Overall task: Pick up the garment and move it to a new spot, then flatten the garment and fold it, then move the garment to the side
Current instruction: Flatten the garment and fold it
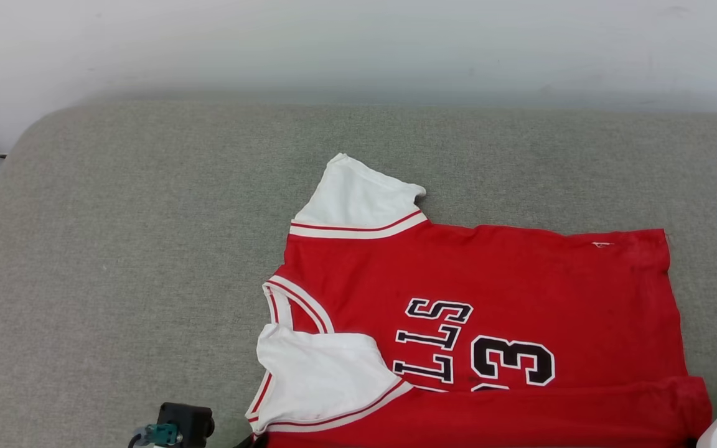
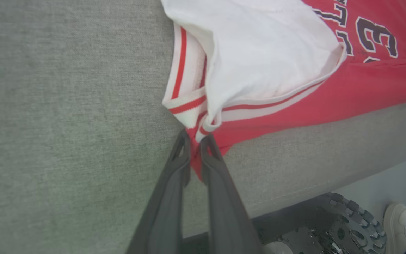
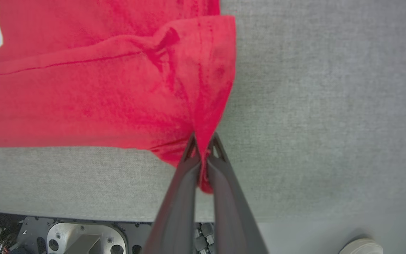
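Red cloth makes up the body of the garment (image 1: 520, 280), a jersey-style T-shirt that lies face up on the grey fabric-covered desk (image 1: 116, 249). It sits right of centre and close to the near edge in the head view. Its striped red-and-white collar (image 1: 296, 302) points to the robot's left and its hem to the right. The far short sleeve (image 1: 358, 199) is white with a red-and-white band and spreads flat away from the body. The near sleeve (image 1: 321, 373) is also white and is turned over onto the chest. Black lettering with white outlines (image 1: 433, 339) and a number ending in 3 run sideways across the front. A long red strip of the near side (image 1: 551, 410) is folded up over their lower part. A small pale tag (image 1: 601, 244) shows near the far hem corner.

In the left wrist view, the left tool (image 2: 196, 141) has its dark fingers pressed together on the garment's near shoulder corner, where the striped trim meets the red cloth. In the right wrist view, the right tool (image 3: 203, 143) is pinched tight on the near hem corner, and the red fabric bunches into creases there. Both corners lie just inside the desk's near edge.
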### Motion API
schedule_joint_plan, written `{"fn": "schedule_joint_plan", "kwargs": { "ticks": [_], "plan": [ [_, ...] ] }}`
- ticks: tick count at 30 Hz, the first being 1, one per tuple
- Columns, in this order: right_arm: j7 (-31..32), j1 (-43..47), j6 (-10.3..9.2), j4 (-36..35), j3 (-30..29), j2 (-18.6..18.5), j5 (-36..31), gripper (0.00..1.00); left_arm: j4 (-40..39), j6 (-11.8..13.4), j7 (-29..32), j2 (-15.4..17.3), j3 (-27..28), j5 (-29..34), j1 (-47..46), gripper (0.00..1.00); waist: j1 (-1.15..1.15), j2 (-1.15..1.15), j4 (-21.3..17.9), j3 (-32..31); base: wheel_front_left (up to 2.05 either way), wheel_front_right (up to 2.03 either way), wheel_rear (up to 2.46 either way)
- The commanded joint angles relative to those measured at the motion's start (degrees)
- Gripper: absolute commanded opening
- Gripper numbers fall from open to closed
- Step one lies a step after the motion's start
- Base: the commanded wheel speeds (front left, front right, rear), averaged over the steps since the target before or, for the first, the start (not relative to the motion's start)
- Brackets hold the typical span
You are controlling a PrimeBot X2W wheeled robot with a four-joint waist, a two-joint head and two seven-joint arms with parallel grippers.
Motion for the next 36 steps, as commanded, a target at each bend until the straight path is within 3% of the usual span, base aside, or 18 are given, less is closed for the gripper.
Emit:
{"fn": "schedule_joint_plan", "kwargs": {
  "ticks": [1, 2, 3, 4, 11, 22, 29, 36],
  "plan": [
    [-0.13, 0.82, -0.11, 0.29, -0.17, 0.37, -0.07, 0.0, 0.48, -0.04, 0.04, -0.23, 0.01, 0.15, -0.02, 0.0, 0.0, 0.0, -0.11, 0.01, 0.0, 0.0, 0.0],
    [-0.64, 0.76, -0.11, 0.56, -0.16, 0.54, -0.34, 0.18, 0.79, -0.13, 0.0, -0.48, -0.09, 0.14, -0.25, 0.39, 0.0, 0.0, -0.19, -0.03, 0.0, 0.0, 0.0],
    [-1.47, 0.46, -0.11, 0.86, -0.21, 0.63, -0.76, 0.79, 1.09, -0.26, -0.16, -0.66, -0.18, 0.32, -0.64, 0.93, 0.0, 0.0, -0.25, -0.08, 0.0, 0.0, 0.0],
    [-2.23, 0.07, -0.11, 1.35, -0.22, 0.81, -1.01, 1.0, 1.46, -0.18, -0.52, -0.92, -0.08, 0.43, -1.06, 1.0, 0.0, 0.0, -0.29, -0.14, 0.0, 0.0, 0.0],
    [-10.13, -4.03, -0.09, 2.17, -0.38, 1.34, -0.66, 1.0, 2.43, 0.23, -4.99, -1.56, 1.48, 2.41, -3.25, 1.0, 0.0, 0.0, -0.62, -1.29, 0.0, 0.0, 0.0],
    [-29.93, -8.79, -0.09, -2.28, 4.84, 0.28, 0.36, 1.0, -0.06, 0.25, -21.38, -3.8, 6.96, 7.95, -5.77, 1.0, 0.0, 0.0, -1.47, -2.63, 0.0, 0.0, 0.0],
    [-40.37, -8.32, -0.09, -2.92, 7.52, 1.78, -1.17, 1.0, -3.0, -2.22, -23.16, -6.95, 11.46, 12.98, -5.03, 1.0, 0.0, 0.0, -1.69, -1.42, 0.0, 0.0, 0.0],
    [-45.25, -10.44, -0.08, -2.54, 8.32, 3.42, -2.15, 1.0, -2.86, -6.11, -23.1, -8.89, 13.98, 18.11, -6.87, 1.0, 0.0, 0.0, -3.15, 2.12, 0.0, 0.0, 0.0]
  ]
}}
